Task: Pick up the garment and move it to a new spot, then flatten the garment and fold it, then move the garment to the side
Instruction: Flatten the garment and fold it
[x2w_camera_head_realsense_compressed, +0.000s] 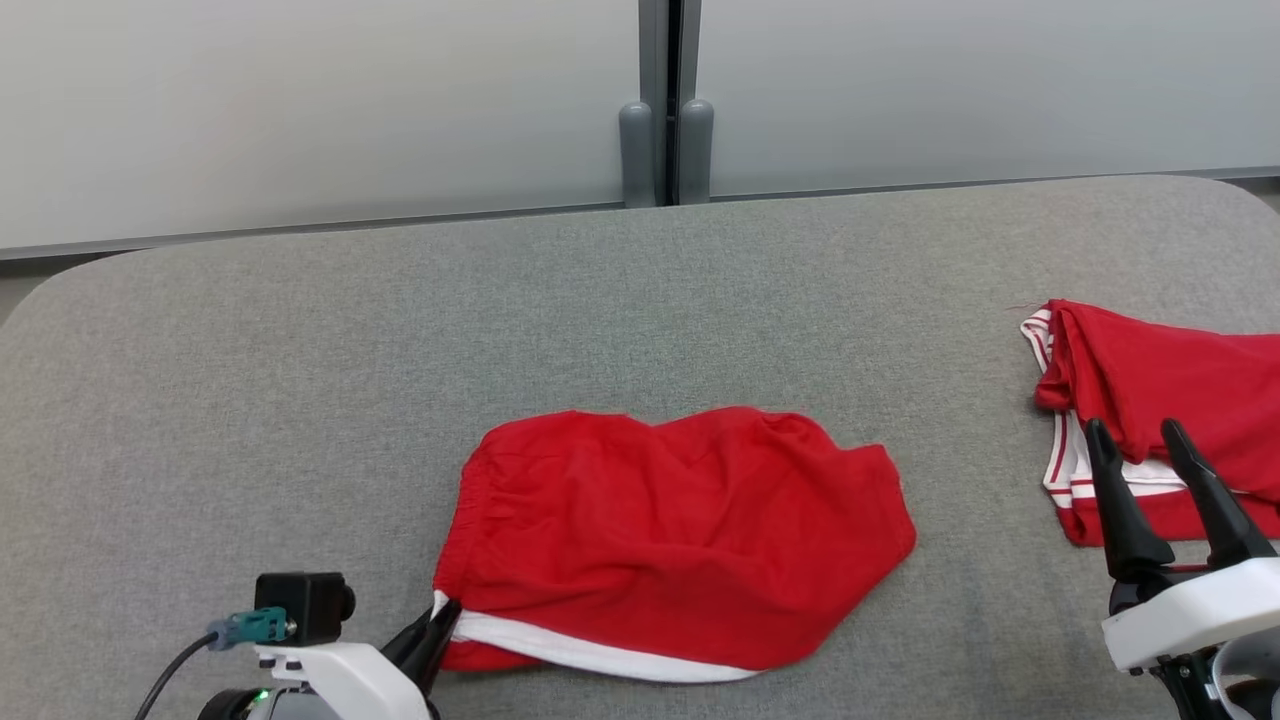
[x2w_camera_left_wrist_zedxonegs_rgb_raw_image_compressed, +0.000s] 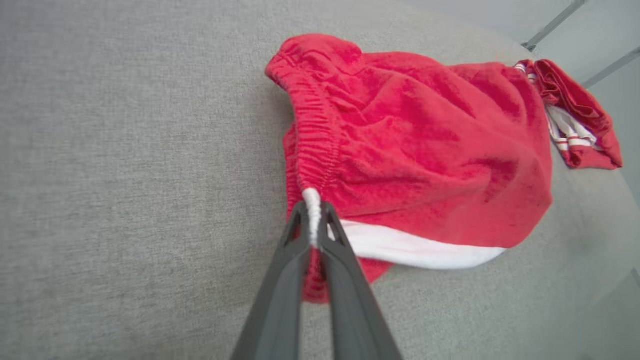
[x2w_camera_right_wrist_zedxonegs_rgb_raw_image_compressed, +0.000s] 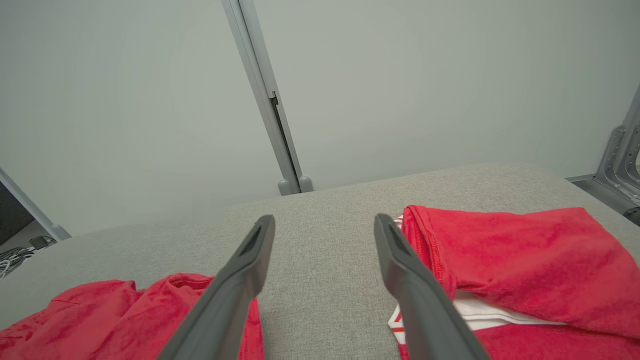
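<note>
The garment (x2w_camera_head_realsense_compressed: 680, 530) is a pair of red shorts with a white stripe, lying spread on the grey table (x2w_camera_head_realsense_compressed: 300, 400) near its front middle. My left gripper (x2w_camera_head_realsense_compressed: 440, 618) is shut on the garment's near left corner, where the elastic waistband meets the white stripe. In the left wrist view the garment (x2w_camera_left_wrist_zedxonegs_rgb_raw_image_compressed: 415, 145) spreads away from the left gripper (x2w_camera_left_wrist_zedxonegs_rgb_raw_image_compressed: 314, 220), whose dark fingers pinch the white edge. My right gripper (x2w_camera_head_realsense_compressed: 1135, 435) stands open at the right, above the table, with nothing between its fingers (x2w_camera_right_wrist_zedxonegs_rgb_raw_image_compressed: 250, 250). The right wrist view shows the garment (x2w_camera_right_wrist_zedxonegs_rgb_raw_image_compressed: 100, 320) at the lower left.
A second red garment with white and red striped trim (x2w_camera_head_realsense_compressed: 1160, 400) lies bunched at the table's right edge, just beyond my right gripper. Pale wall panels with a grey post (x2w_camera_head_realsense_compressed: 665, 100) stand behind the table. Bare cloth stretches across the table's back and left.
</note>
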